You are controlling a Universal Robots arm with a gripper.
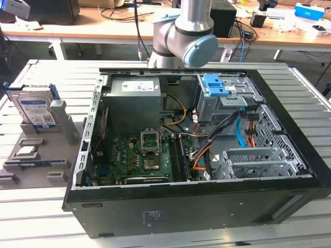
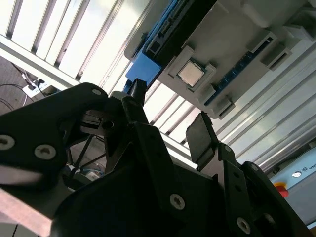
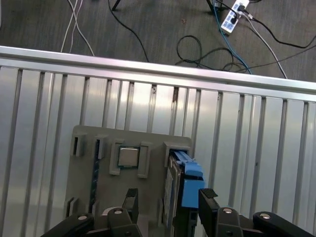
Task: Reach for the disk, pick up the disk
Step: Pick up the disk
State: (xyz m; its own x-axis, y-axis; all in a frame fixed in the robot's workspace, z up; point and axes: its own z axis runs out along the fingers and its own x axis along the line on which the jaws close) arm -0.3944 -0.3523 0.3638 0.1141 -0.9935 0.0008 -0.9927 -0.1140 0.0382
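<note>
While the disk [image 1: 35, 108] is standing upright in its grey holder [image 1: 66, 124], the gripper [image 3: 169, 200] is hovering above, fingers [image 3: 129, 200] spread apart.
In the first wrist view the disk is showing edge-on, label hidden, its near end cut off behind the gripper; one finger [image 3: 207, 196] is sitting just beside the blue rail [image 3: 190, 180], contact hard to judge. A square chip [image 3: 129, 157] is lying in the holder alongside.

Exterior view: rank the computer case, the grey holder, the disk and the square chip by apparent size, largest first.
1. computer case
2. grey holder
3. disk, standing in the holder
4. square chip, smallest by far
Holder, disk and chip sit together, so nearness does not blur their order.
</note>
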